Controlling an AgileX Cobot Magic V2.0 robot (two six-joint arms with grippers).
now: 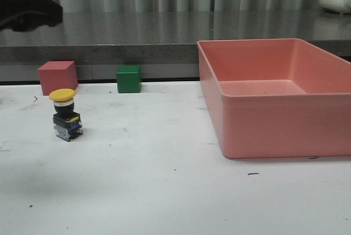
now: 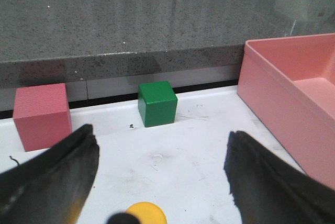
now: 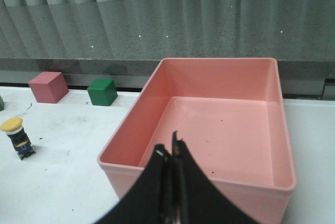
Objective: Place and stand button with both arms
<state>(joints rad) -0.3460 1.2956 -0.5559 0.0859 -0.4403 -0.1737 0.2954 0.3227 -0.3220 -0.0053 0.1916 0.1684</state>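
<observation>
- Left gripper [image 2: 159,177]: fingers spread wide, empty, above the button [image 1: 65,114].
- Button stands upright near worktop's [image 1: 164,191] left edge; we judge it light, rigid, top-heavy; grip the black body under the cap.
- Right gripper [image 3: 172,182]: pinched closed, empty, over the pink bin [image 3: 209,124].

Worktop layout: at least five items, two pincers.

The button [image 1: 66,113] is stood upright on the worktop [image 1: 164,191] at the left, just in front of a cube [image 1: 57,77] set at the rear edge. A second cube [image 1: 129,78] is placed to the right of the first, along the same rear edge. A tray [image 1: 277,95] is set at the right, well apart from the button. The left pincer [image 2: 157,182] is held above the button, its fingers spread to either side; the right pincer [image 3: 171,156] is held over the tray's near wall, fingers pressed together.
</observation>
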